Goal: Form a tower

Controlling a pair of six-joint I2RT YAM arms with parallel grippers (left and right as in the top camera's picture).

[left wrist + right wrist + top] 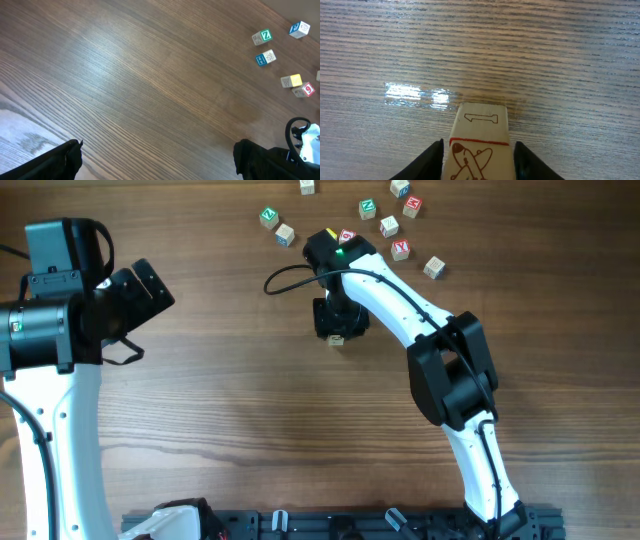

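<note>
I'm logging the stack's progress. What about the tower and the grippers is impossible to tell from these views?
- Height of the tower: in the overhead view the right gripper covers it, and in the right wrist view the bottom edge cuts it off.
- Grip: in the right wrist view the fingers flank the tower, but whether they touch it is unclear.
- Loose cubes: several letters are too small to read in the overhead view.

Tower [479,131] of pale wooden cubes stands upright; red airplane on one face.
</note>
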